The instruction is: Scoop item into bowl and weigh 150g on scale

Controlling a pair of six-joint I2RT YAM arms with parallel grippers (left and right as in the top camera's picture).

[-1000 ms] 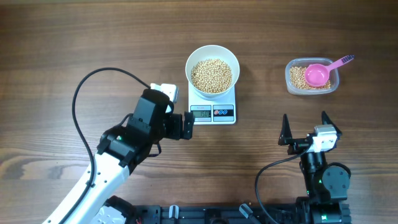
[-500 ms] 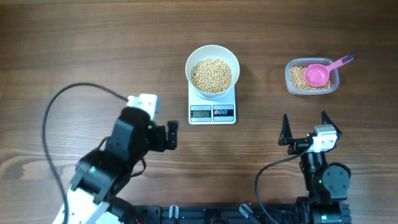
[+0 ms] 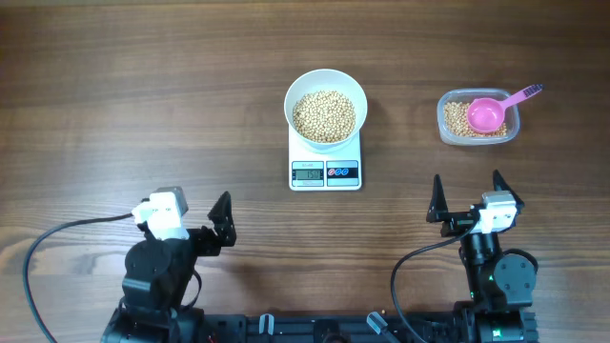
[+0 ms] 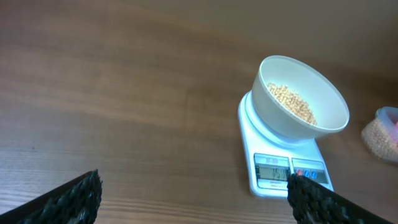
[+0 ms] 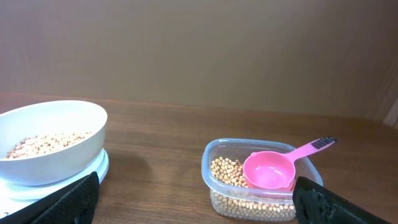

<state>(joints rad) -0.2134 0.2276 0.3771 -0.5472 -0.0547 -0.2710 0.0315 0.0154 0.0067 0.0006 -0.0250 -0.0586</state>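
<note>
Table (image 3: 114, 95): brown wood, carrying everything here.
Left claw (image 4: 193, 180): up off the table by the near edge, left side. Fingers spread wide apart, gripping nothing, well apart from the scale.
Right claw (image 3: 467, 186): same deal by the near edge on the right. Fingers wide apart, empty, with the tub out beyond it.
Scale (image 3: 325, 172): white, roughly mid-tabletop, display and buttons facing the near edge. Digits too small to read for sure.
Bowl (image 3: 290, 95): white, sitting right on the scale, covering most of its top.
Tub (image 3: 441, 119): clear plastic, over toward the right edge, about level with the bowl and well apart from the scale.
Scoop (image 3: 486, 114): pink, cup resting in the tub on the beans, handle poking out over the tub's far right corner.
Beans (image 3: 324, 115): tan, a decent heap in the bowl, plus a thinner layer in the tub.
</note>
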